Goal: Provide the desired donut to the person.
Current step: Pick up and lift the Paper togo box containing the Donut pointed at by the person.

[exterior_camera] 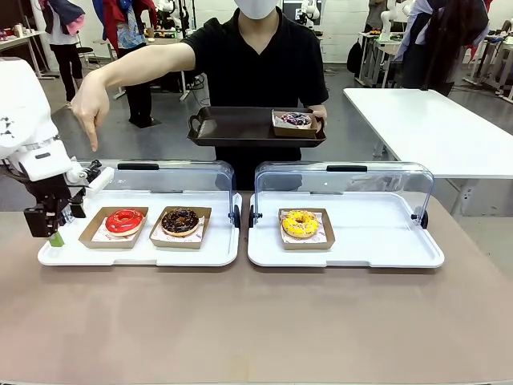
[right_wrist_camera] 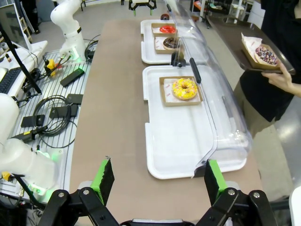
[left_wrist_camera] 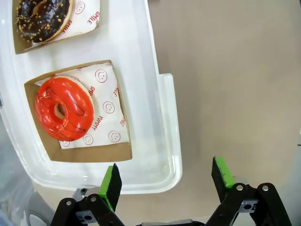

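**The person (exterior_camera: 256, 64) points down beside the red donut (exterior_camera: 124, 220)**

The pointing hand (exterior_camera: 90, 108) hangs above and slightly left of the red donut. The left gripper (left_wrist_camera: 167, 176), fingers spread and empty, hovers just left of it; the right gripper (right_wrist_camera: 157, 176), likewise spread, is well to its right.

Bright, even light; soft shadows, faint glare on clear covers (exterior_camera: 345, 180).

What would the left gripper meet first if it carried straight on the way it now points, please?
Likely the corner rim of the left white tray, just short of the red donut's box; depth is unclear, so possibly the bare table.
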Tool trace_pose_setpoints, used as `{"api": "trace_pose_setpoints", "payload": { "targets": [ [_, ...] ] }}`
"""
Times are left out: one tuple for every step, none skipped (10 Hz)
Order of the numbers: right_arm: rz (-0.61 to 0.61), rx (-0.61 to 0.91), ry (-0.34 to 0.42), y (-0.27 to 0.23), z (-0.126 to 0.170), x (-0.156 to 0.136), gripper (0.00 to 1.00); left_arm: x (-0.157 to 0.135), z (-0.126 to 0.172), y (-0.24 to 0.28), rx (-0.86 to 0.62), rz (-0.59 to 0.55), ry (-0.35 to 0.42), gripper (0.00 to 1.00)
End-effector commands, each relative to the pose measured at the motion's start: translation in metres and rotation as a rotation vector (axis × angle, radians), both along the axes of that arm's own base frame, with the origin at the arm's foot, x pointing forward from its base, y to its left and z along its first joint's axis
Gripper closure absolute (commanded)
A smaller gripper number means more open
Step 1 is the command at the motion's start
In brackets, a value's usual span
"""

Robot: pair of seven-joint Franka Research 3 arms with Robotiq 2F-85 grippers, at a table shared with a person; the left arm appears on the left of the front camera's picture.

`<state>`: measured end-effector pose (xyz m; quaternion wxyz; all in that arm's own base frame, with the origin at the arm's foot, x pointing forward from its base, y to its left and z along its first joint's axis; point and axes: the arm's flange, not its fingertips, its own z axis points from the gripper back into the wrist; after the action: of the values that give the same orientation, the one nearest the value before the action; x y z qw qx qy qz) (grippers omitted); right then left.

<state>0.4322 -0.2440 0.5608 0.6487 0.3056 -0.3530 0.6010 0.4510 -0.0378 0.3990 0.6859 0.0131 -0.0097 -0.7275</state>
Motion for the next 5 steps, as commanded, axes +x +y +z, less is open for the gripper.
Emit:
{"api": "trace_pose_setpoints", "payload": {
  "targets": [
    [0.009, -0.012, 0.007, 0.0, -0.001, -0.002, 0.0, 0.007, -0.012, 0.001, -0.013, -0.03, -0.037, 0.0],
    [0.009, -0.012, 0.007, 0.0, -0.001, -0.002, 0.0, 0.006, -0.022, 0.001, -0.012, -0.039, -0.061, 0.0],
    [0.009, -0.012, 0.007, 0.0, -0.001, -0.002, 0.0, 0.012, -0.027, 0.002, -0.011, -0.047, -0.074, 0.0],
    [0.009, -0.012, 0.007, 0.0, -0.001, -0.002, 0.0, 0.018, -0.032, 0.004, -0.005, -0.06, -0.076, 0.0],
    [0.009, -0.012, 0.007, 0.0, -0.001, -0.002, 0.0, 0.021, -0.037, 0.006, -0.013, -0.06, -0.074, 0.0]
  ]
}}
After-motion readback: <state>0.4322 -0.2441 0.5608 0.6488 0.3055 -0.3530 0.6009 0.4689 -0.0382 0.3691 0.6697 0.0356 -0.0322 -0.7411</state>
